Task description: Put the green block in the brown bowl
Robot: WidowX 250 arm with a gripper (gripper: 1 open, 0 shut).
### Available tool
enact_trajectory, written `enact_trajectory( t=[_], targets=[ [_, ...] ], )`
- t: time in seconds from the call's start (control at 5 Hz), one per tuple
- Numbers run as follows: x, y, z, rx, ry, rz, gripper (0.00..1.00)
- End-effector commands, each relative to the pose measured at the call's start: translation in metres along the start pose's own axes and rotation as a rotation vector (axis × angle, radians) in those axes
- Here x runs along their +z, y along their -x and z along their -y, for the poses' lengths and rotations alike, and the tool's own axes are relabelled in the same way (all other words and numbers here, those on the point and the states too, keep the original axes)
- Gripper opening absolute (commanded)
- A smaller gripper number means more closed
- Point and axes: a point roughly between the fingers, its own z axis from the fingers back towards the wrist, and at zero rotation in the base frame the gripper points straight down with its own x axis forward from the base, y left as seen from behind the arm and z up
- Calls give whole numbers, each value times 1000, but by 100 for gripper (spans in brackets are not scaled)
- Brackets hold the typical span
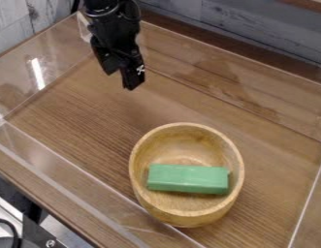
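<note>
The green block lies flat inside the brown bowl, which stands on the wooden table at the lower right of the camera view. My black gripper hangs over the table at the upper left, well away from the bowl and up-left of it. Its fingers point down and look close together, with nothing between them.
A wooden tabletop is enclosed by clear plastic walls on the left, front and right. A grey plank wall runs behind. The table's front edge drops off at the lower left.
</note>
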Motion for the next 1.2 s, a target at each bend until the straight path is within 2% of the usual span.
enact_trajectory(
  t=[0.0,0.6,1.0],
  targets=[
    [14,-9,-9,3,-30,45,100],
    [14,-6,-6,4,-11,33,100],
    [32,-11,-26,60,-38,59,100]
  ],
)
